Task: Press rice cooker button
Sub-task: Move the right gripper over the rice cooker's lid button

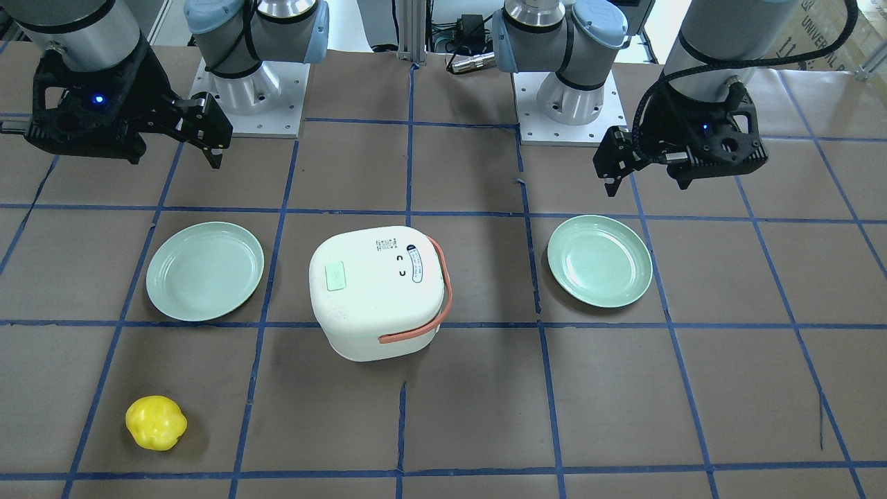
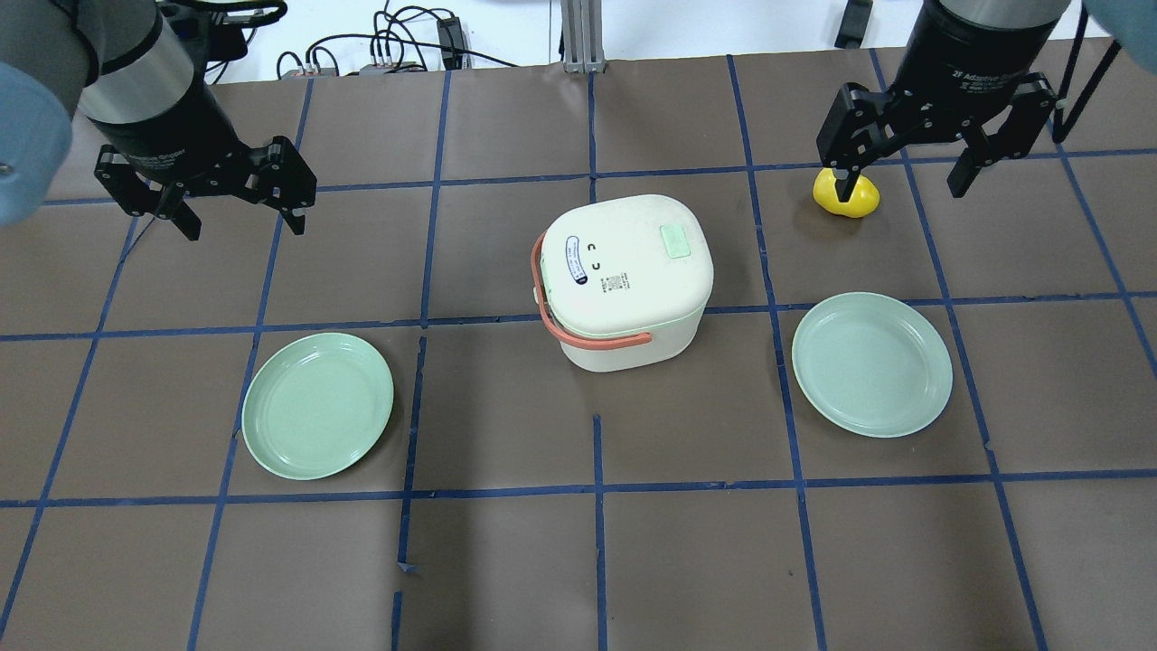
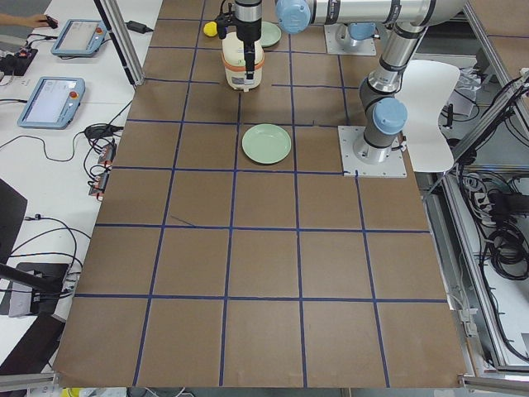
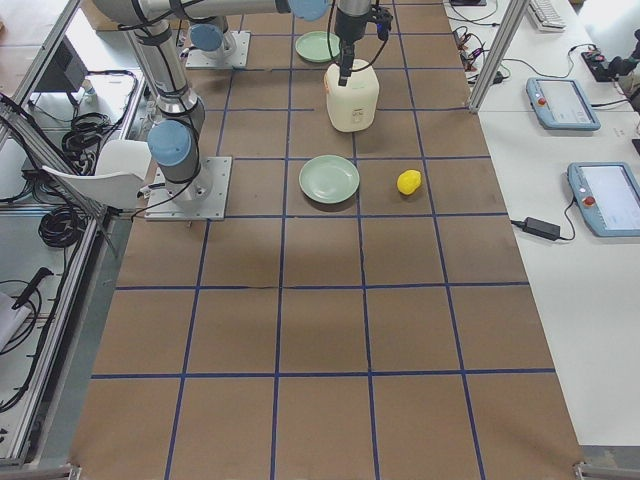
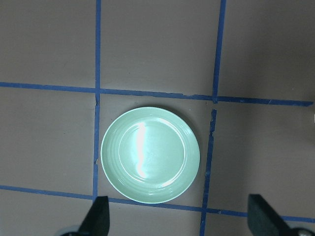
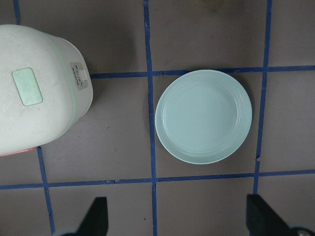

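Note:
The white rice cooker with a salmon handle stands mid-table; it also shows in the overhead view. A pale green button sits on its lid, seen too in the overhead view and the right wrist view. My left gripper is open and empty, high above the table, off to the cooker's left. My right gripper is open and empty, high up to the cooker's right, apart from it. In the right wrist view the cooker lies at the left edge, with my open right gripper at the bottom.
A green plate lies left of the cooker, below my left gripper in its wrist view. A second green plate lies to the right. A yellow pepper sits at the far right.

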Available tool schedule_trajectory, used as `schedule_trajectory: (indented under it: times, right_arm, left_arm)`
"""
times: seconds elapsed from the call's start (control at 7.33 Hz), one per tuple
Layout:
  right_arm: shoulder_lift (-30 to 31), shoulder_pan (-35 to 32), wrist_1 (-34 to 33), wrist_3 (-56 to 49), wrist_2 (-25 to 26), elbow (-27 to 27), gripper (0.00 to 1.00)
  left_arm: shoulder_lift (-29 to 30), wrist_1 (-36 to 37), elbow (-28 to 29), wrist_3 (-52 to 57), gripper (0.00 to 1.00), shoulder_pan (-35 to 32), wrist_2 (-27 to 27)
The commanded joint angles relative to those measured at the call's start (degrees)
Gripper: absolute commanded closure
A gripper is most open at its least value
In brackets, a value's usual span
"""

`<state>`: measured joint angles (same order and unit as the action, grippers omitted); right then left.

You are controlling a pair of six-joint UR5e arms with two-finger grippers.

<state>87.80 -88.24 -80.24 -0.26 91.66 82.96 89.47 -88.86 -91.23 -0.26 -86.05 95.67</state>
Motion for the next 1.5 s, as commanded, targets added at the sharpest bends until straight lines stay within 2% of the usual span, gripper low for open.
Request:
schedule_trajectory:
  times: [0.0,0.14,0.27,0.41,0.55,0.68,0.82,0.95,1.36]
  right_arm:
    - [0.09,-0.18,-0.36,-0.26,0.01,-0.26,0.0]
    - [-0.25,-0.96,-3.32,0.26,-1.2,-1.13,0.0]
    - [-1.13,-3.15,-7.87,2.0,-6.09,-0.18,0.01]
    - [-3.22,-5.43,-10.61,5.67,-6.57,-0.52,0.17]
    - [-4.81,-8.5,-10.82,8.32,-7.71,-0.78,0.51]
    - [-6.83,-10.18,-10.99,8.87,-9.46,-0.44,0.72]
    - [-8.85,-10.2,-10.99,8.7,-9.57,-0.87,0.85]
    - [-9.83,-10.55,-12.82,8.79,-9.65,-0.18,0.89]
    - [-13.0,-10.73,-14.16,8.52,-9.57,0.96,0.89]
  left_arm:
    - [0.0,0.0,0.0,0.0,0.0,0.0,0.04]
    - [0.0,0.0,0.0,0.0,0.0,0.0,0.04]
    - [0.0,-0.09,0.0,0.0,0.0,0.0,0.04]
    - [0.0,0.0,0.0,0.0,0.0,0.0,0.04]
    - [0.0,0.0,0.0,0.0,0.0,0.0,-0.05]
    - [0.0,-0.09,0.0,0.0,0.0,0.0,0.04]
    - [0.0,0.0,0.0,0.0,0.0,0.0,0.04]
    - [0.0,0.0,0.0,0.0,0.0,0.0,0.04]
    - [0.0,0.0,0.0,0.0,0.0,0.0,0.04]
